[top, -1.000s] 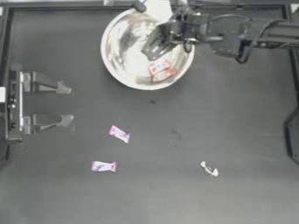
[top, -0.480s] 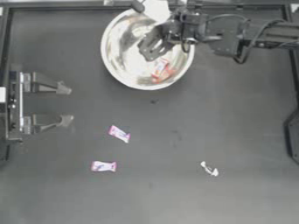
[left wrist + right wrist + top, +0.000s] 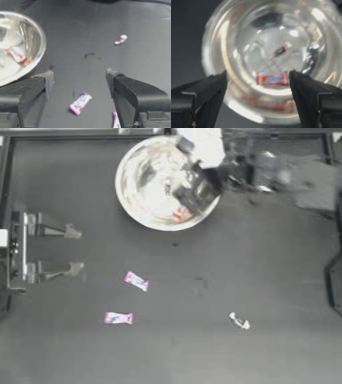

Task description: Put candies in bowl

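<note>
With the right gripper (image 3: 257, 82) hovering wide open and empty above the large shiny silvery metal bowl (image 3: 143, 213), where a red-and-white wrapped candy (image 3: 272, 78) and a thin twisted one (image 3: 279, 51) already lie, two purple-pink-and-white candies (image 3: 136, 281) (image 3: 118, 318) and a whitish twisted candy (image 3: 239, 321) are left on the dark table (image 3: 280, 278), while the left gripper (image 3: 79, 82) waits open and empty at the left edge.

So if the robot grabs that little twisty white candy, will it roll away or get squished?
The twisted white candy lies flat on the table, thin with crinkly ends, so it probably won't roll. It looks tiny and light, so it might slide if nudged. Its wrapper ends would likely bend easily.

Right arm (image 3: 267, 170) smeared w/ blur over bowl (image 3: 143, 203); its gripper indistinct.
</note>
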